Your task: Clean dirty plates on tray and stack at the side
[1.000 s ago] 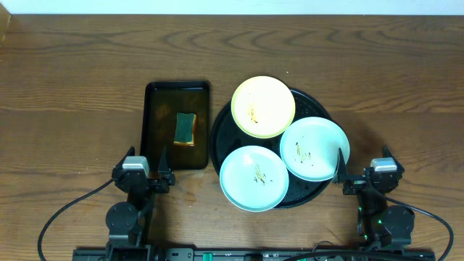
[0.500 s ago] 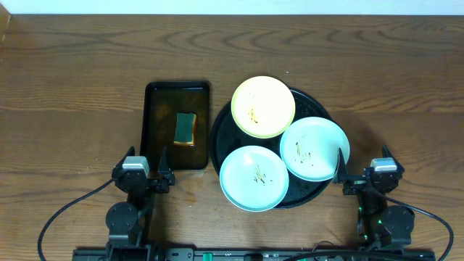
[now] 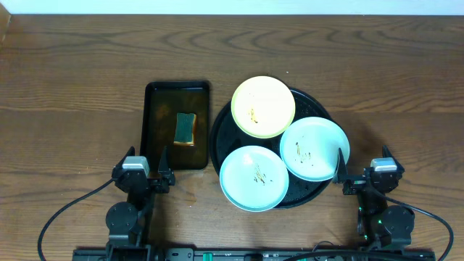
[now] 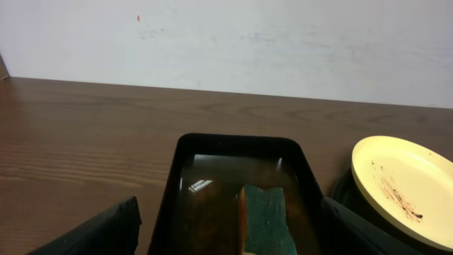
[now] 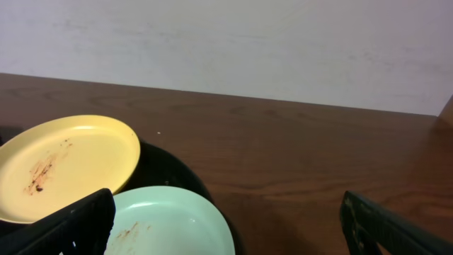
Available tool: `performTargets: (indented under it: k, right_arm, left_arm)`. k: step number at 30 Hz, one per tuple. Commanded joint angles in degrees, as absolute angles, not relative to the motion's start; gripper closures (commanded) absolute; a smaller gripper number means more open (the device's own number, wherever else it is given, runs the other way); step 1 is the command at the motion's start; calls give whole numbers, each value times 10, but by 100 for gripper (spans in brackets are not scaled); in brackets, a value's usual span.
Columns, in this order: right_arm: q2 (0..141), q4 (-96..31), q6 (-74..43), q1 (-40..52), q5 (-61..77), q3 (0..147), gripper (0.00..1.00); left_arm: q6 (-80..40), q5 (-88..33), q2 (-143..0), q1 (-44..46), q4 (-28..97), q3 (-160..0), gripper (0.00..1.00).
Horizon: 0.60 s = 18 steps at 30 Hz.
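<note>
Nothing has shifted in the last second: my left pincer point(image 3: 148, 164) and right pincer point(image 3: 362, 167) wait, jaws apart. Three smeared plates point(image 3: 263, 106) crowd the round tray point(image 3: 309, 101); the nearest mint plate point(image 3: 314, 148) lies just left of the right pincer.

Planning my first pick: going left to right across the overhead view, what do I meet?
Left gripper, open → sponge in the rectangular tray → yellow plate → right-hand mint plate → right gripper, open. The nearer mint plate lies level with the yellow one, so it is left unplaced.
</note>
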<state>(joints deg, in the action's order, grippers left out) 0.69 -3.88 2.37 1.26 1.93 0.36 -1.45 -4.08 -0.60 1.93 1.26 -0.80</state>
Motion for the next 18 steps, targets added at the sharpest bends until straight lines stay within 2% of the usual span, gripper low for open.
performTargets:
  k: [1,18]
  right_arm:
    - [5,-41,30,15,24,3,1]
    - [5,-41,28,15,24,3,1]
  left_arm:
    - [-11,-42,-6,17,37,-2,21]
    - [-11,-41,-6,17,37,-2,21]
